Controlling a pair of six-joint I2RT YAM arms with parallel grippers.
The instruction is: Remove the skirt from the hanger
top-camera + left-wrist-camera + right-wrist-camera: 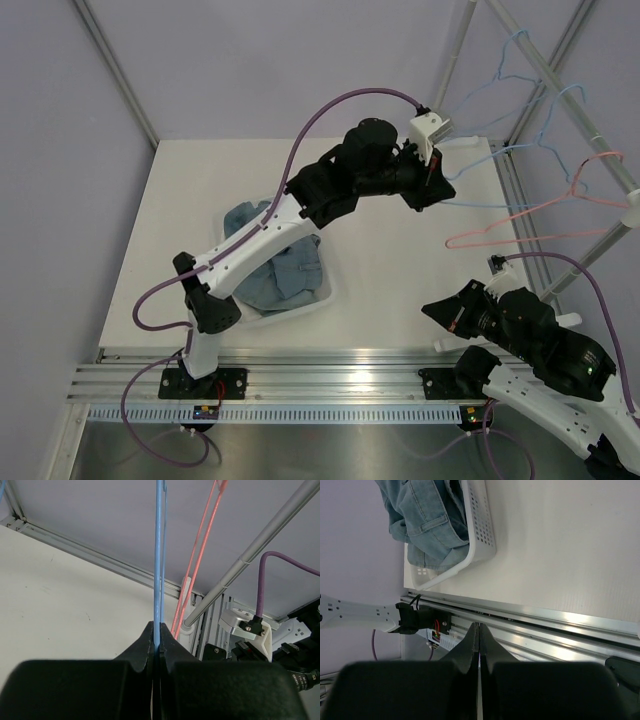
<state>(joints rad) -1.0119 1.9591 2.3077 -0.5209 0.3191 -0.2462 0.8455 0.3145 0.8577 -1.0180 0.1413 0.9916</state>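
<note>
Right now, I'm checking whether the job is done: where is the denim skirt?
Top view, left half of the table: the denim skirt lies bunched in the white basket under the left arm.

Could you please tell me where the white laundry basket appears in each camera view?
Top external: white basket centre-left, beneath the left arm.
Left wrist: not in view.
Right wrist: upper left, holding denim.
Shared landmark: the white tabletop, visible in all three.
</note>
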